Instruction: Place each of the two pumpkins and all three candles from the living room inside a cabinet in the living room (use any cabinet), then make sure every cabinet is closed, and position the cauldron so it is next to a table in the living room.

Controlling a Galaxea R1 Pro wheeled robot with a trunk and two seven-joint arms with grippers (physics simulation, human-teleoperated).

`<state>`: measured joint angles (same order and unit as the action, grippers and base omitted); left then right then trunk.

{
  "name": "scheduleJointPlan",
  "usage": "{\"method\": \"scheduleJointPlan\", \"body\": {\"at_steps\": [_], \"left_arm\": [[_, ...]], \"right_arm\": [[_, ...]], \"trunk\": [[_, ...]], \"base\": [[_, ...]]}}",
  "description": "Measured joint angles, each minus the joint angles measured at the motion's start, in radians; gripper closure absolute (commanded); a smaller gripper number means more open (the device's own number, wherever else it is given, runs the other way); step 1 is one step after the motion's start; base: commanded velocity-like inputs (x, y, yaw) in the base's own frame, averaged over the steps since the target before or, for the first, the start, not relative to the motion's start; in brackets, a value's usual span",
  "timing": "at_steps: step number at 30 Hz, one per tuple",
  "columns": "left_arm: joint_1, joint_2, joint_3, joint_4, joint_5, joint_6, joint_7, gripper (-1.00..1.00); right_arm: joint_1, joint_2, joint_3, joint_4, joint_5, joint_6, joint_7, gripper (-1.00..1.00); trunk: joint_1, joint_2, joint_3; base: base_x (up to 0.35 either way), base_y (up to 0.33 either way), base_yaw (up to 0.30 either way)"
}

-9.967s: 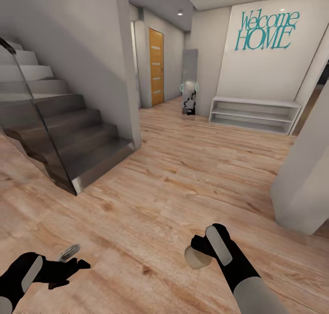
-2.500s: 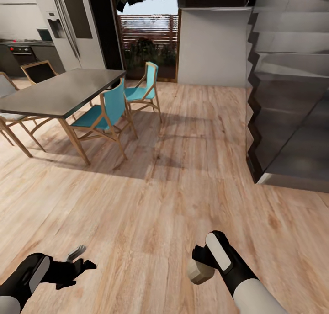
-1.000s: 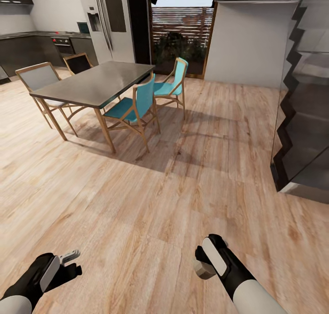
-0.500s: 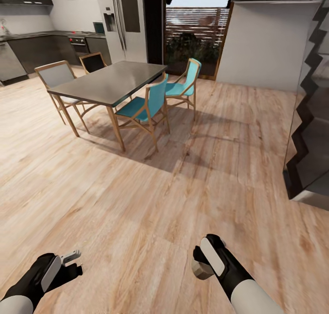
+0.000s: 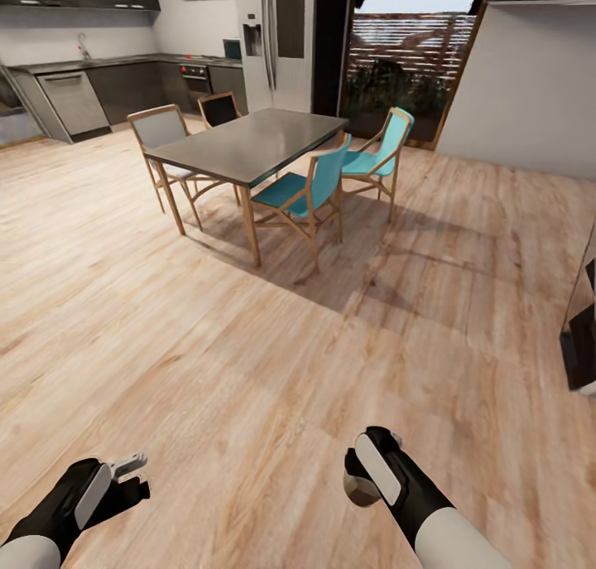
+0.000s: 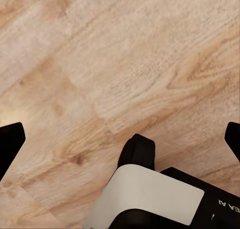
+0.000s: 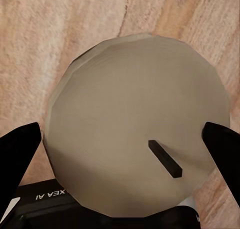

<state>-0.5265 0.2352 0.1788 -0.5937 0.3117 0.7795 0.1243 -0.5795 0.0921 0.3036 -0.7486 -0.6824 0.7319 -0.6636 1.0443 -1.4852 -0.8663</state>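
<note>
candle (image 7: 135, 124) clamped in right tool (image 5: 364, 474) | left tool (image 5: 124, 478) spread, empty | lettering "EA AI"

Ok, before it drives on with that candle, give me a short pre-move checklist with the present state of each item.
1. Candle held between the right gripper jaws: ok.
2. Left gripper free, jaws apart, nothing between them: ok.
3. Wood floor directly ahead free of obstacles: ok.
4. Dining table and blue chairs well off from both arms: ok.
5. Cabinet for the candle in sight: not ok.
</note>
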Motion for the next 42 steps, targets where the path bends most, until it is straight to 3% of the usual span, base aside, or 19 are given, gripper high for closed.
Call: {"method": "scheduleJointPlan", "body": {"at_steps": [31,42], "left_arm": [[-0.001,0.000,0.001,0.002,-0.001,-0.006,0.000,-1.00],[0.000,0.001,0.001,0.008,0.001,-0.068,0.004,-1.00]], "right_arm": [[0.000,0.001,0.003,0.000,-0.003,0.002,0.000,1.00],[0.000,0.001,0.003,0.000,-0.003,0.002,0.000,1.00]], "trunk": [[0.000,0.000,0.000],[0.000,0.000,0.000]], "base": [[0.000,0.000,0.292],[0.258,0.000,0.292]]}}
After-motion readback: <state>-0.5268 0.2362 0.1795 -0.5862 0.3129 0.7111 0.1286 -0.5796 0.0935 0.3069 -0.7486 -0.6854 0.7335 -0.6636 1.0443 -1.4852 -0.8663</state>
